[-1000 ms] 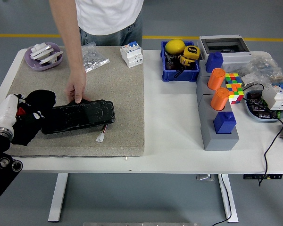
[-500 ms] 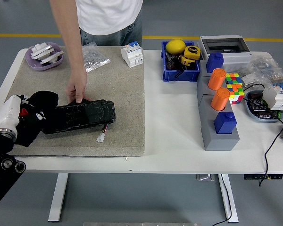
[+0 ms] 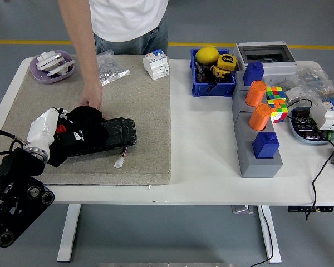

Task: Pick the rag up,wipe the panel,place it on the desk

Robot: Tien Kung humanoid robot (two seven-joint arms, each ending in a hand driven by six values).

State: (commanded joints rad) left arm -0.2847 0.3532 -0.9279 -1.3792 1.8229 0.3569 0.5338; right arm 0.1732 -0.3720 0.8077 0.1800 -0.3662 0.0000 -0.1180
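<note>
Mat (image 3: 145,117): person's hand (image 3: 92,102) steadies panel (image 3: 114,133).

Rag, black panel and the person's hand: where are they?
rag (image 3: 80,130), head view, middle of the black cloth.
panel (image 3: 119,133), head view, bare right part.
person's hand (image 3: 92,101), head view, back of the hand.

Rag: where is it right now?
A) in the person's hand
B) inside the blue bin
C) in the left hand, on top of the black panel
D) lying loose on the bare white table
C: the left hand holds the black rag pressed onto the panel, whose far edge the person's hand steadies.
</note>
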